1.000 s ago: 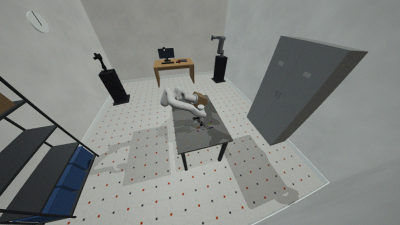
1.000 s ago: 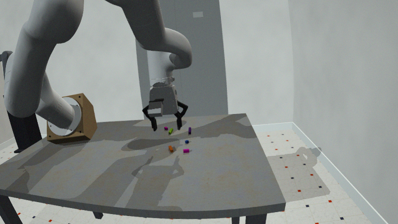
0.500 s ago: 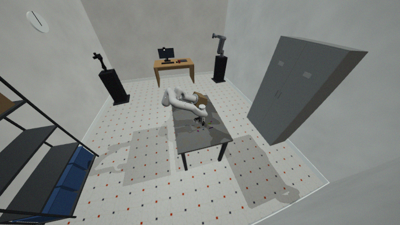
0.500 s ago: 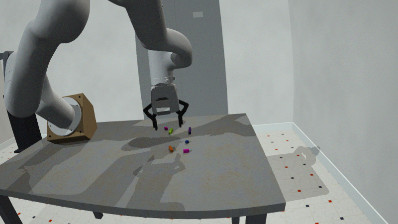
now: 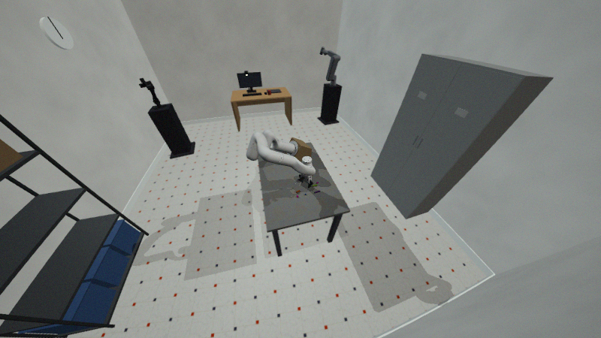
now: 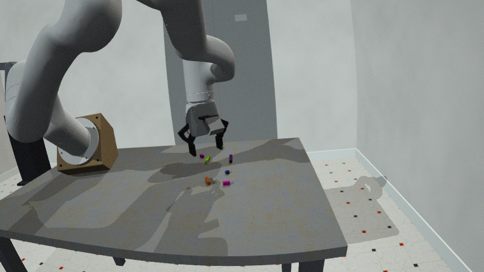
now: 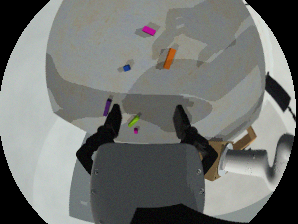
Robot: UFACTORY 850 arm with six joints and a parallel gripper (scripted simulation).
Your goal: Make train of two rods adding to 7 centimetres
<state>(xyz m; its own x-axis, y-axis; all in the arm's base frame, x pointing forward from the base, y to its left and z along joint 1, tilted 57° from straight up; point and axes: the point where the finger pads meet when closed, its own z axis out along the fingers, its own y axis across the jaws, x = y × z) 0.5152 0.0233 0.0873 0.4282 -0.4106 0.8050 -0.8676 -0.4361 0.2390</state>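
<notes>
My gripper (image 6: 206, 150) (image 7: 147, 111) (image 5: 306, 181) is open and empty, a little above the grey table (image 6: 270, 210) (image 5: 294, 218). Just below it a lime rod (image 6: 207, 159) (image 7: 135, 120) lies flat. A short magenta rod (image 6: 201, 156) (image 7: 136, 129) lies close to one end of the lime rod; I cannot tell whether they touch. A purple rod (image 6: 230, 158) (image 7: 107, 106) lies to the right of the fingers in the exterior view. Nearer the table's middle lie a blue rod (image 6: 227, 171) (image 7: 125, 68), an orange rod (image 6: 207, 181) (image 7: 170, 58) and a second magenta rod (image 6: 226, 182) (image 7: 148, 30), all apart from each other.
The arm's brown base block (image 6: 98, 145) (image 5: 303, 148) stands at the table's back left in the exterior view. A grey cabinet (image 5: 445, 130) stands to the right of the table. The table's right edge (image 6: 325, 189) lies well away from the rods.
</notes>
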